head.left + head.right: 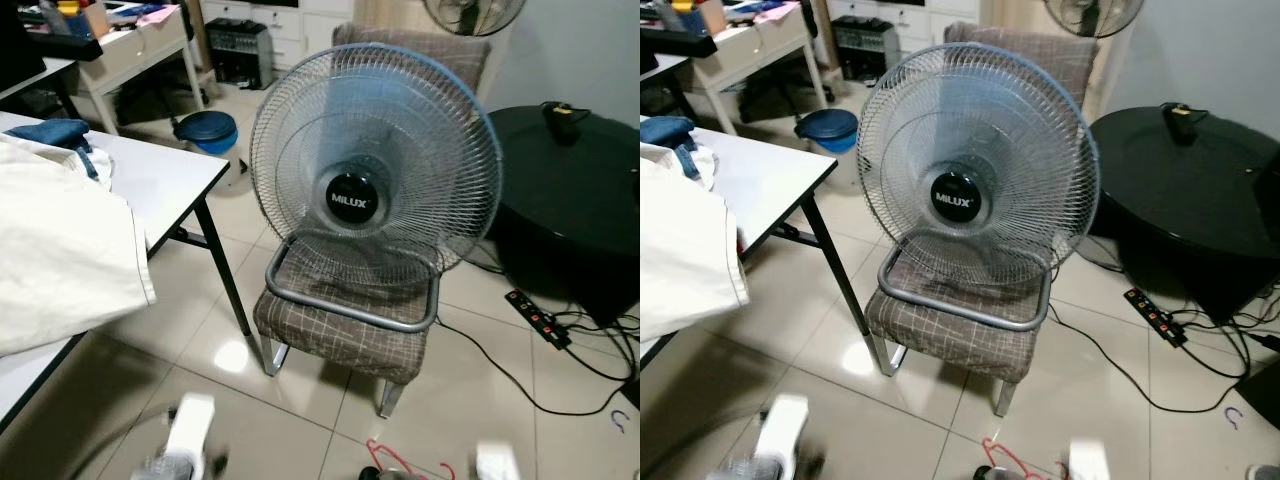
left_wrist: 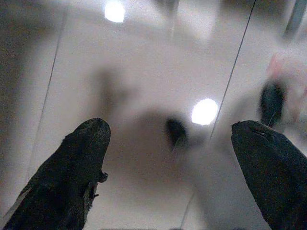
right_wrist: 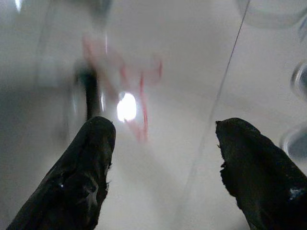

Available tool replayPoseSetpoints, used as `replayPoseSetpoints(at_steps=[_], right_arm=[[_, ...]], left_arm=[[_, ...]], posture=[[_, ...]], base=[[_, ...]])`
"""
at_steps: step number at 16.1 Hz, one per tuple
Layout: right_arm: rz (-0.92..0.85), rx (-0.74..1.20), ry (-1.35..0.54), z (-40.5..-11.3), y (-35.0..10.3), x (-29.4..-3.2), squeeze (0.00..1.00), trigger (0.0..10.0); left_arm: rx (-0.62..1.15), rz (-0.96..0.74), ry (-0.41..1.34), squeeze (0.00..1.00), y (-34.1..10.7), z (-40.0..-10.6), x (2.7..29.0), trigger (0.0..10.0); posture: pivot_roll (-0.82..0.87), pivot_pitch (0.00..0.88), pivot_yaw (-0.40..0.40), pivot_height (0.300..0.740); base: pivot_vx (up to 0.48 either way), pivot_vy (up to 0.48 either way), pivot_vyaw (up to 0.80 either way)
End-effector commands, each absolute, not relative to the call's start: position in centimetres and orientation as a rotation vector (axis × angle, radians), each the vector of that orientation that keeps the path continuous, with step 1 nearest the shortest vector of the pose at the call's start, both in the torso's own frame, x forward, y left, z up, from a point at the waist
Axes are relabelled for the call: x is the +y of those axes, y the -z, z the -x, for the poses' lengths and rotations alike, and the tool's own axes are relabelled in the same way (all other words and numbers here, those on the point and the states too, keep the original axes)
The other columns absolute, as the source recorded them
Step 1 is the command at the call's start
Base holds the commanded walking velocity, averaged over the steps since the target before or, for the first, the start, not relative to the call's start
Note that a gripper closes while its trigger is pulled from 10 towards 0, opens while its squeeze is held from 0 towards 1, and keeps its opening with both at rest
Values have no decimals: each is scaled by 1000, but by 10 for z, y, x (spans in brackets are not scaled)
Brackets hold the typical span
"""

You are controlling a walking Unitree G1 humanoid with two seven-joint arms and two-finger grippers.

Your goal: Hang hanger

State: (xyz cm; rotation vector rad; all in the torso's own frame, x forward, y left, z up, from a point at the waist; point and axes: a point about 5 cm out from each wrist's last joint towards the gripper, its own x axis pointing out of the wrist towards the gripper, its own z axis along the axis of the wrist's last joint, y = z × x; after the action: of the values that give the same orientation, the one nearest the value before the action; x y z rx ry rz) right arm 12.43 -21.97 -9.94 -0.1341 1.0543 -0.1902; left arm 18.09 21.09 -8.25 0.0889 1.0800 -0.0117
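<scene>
In your head view, the red hanger (image 1: 405,462) lies on the tiled floor (image 1: 200,340) before the chair (image 1: 345,325) bearing the fan (image 1: 372,165). Your left wrist view shows the left pincer (image 2: 168,139) spread wide, empty. Your right wrist view shows the right pincer (image 3: 165,143) equally wide, empty, above the blurred hanger.

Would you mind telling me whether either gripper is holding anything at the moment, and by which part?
Nothing is held: the left gripper and right gripper are both open over the floor tiles; the red hanger lies on the floor.
</scene>
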Motion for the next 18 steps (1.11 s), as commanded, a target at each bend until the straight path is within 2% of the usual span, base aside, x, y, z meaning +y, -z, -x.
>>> replayPoseSetpoints(at_steps=[1,3,4,5,6,9,11,13,15,18], right_arm=[[91,947,218,-145,90,-221,0,10000],[92,838,187,-171,78,-220,0,10000],[33,741,151,-193,65,-216,0,10000],[-20,625,43,-217,48,-206,0,10000],[-29,550,-86,-228,35,-193,0,10000],[-45,417,-264,-231,1,-174,0,10000],[15,272,-345,-223,-36,-167,0,10000],[43,165,-324,-212,-67,-166,0,10000],[81,152,-270,-210,-73,-171,0,10000],[73,172,-177,-202,-81,-184,0,10000]], left_arm=[[986,-28,-4,0,72,-202,207,10000],[918,13,8,0,62,-219,203,10000],[858,39,39,0,54,-233,197,10000],[787,62,96,0,44,-247,189,10000],[734,64,151,0,37,-255,184,10000],[596,110,302,0,14,-266,172,10000],[419,95,333,0,-26,-272,167,10000],[192,-16,271,0,-84,-275,167,10000],[154,-57,289,0,-92,-273,165,10000],[122,-26,213,0,-104,-270,160,10000]], posture=[[10,0,3,740],[17,0,-4,740],[20,0,-10,740],[18,0,-9,740],[11,0,0,740],[7,0,9,740],[15,0,12,740],[47,0,3,740],[44,0,4,740],[30,0,2,740]], base=[[0,0,0],[0,0,0],[0,0,0],[0,0,0],[0,0,0],[0,0,0],[0,0,0],[0,0,800],[0,0,800],[0,0,800]])
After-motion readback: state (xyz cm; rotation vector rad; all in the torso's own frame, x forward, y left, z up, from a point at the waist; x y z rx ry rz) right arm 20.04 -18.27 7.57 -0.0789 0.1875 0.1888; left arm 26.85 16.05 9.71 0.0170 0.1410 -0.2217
